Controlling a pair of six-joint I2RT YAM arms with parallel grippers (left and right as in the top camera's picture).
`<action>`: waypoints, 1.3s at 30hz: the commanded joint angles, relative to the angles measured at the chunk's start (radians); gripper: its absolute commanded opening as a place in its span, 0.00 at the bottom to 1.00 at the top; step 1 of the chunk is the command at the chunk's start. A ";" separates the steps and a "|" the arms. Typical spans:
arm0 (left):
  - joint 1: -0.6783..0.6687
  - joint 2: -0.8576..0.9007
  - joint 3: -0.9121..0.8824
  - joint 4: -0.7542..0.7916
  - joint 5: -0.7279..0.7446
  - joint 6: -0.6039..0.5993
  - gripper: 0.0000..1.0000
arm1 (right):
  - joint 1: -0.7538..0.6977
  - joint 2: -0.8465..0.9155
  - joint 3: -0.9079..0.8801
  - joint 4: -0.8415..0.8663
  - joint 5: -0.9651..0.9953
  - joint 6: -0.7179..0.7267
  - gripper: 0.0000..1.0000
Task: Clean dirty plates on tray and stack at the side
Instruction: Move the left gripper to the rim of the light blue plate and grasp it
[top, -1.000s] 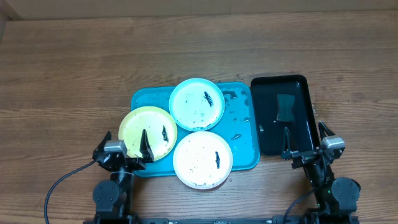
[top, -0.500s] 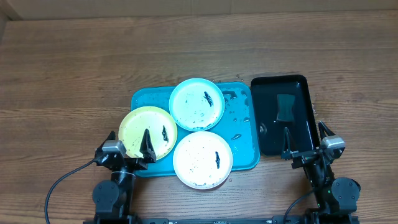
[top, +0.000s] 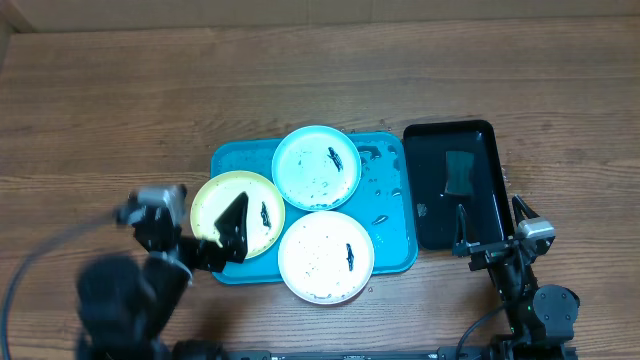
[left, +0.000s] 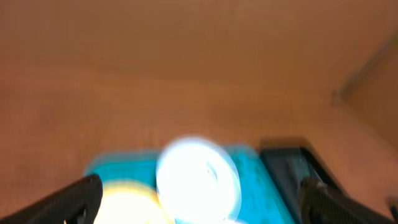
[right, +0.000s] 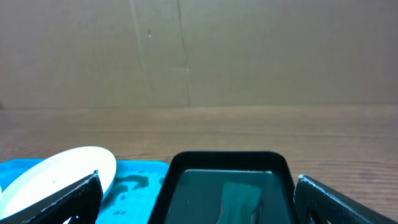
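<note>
The turquoise tray (top: 392, 225) holds three smeared plates: light blue (top: 316, 167) at the back, yellow-green (top: 238, 208) at the left, white (top: 325, 256) at the front. My left gripper (top: 200, 236) is open and empty at the tray's front-left corner, one finger over the yellow-green plate; the arm is motion-blurred. The blurred left wrist view shows the open fingers (left: 202, 208), the light blue plate (left: 198, 179) and the yellow-green one (left: 127, 202). My right gripper (top: 492, 228) is open and empty at the black tray's front edge. Its view (right: 199, 202) shows a pale plate (right: 59, 174) on the tray (right: 134, 180).
A glossy black tray (top: 487, 135) with water stands right of the turquoise tray. A dark sponge-like piece (top: 458, 172) lies in it and shows in the right wrist view (right: 239, 200). A cardboard wall (right: 199, 50) stands behind the wooden table (top: 120, 110).
My left arm has swung up and to the left and is blurred with motion; its gripper stays open. The right arm, plates and trays have not moved.
</note>
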 joint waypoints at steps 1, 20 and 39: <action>-0.002 0.319 0.283 -0.244 0.081 0.082 1.00 | -0.001 -0.009 -0.011 0.005 0.010 -0.001 1.00; -0.107 1.223 0.651 -0.549 -0.016 0.077 0.15 | -0.001 -0.009 -0.011 0.005 0.010 0.000 1.00; -0.142 1.501 0.651 -0.354 -0.062 0.074 0.30 | -0.001 -0.009 -0.011 0.022 0.009 0.000 1.00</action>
